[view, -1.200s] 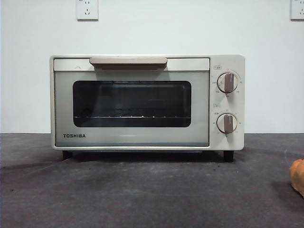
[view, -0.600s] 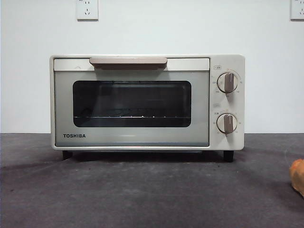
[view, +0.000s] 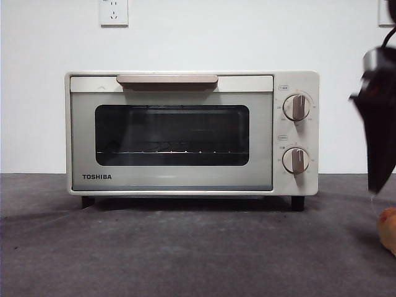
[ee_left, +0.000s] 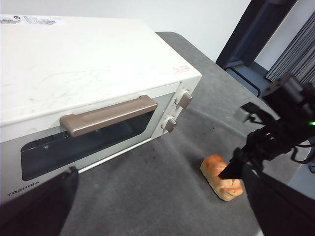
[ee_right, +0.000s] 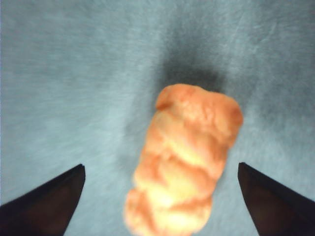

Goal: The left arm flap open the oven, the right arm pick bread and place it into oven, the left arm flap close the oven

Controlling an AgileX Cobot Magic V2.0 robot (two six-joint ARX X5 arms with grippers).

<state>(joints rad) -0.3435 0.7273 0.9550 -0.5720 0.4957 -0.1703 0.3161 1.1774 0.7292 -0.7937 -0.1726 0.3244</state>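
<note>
Your oven sits mid-tabletop, door shut, handle untouched. The bread lies at the near right, well apart from the oven. Your right gripper hovers directly above it, fingers wide apart, not touching the loaf. Your left gripper hangs near the oven's front, fingers likewise apart, holding nothing.

cream-white boxy toaster oven: smooth painted metal, slight sheen, faintly scuffed on top
dark window door: glossy glass
tan-pink bar handle: matt plastic
orange-golden braided bread: bumpy, shiny crust
dark grey table cover: matt, felt-like cloth
</note>
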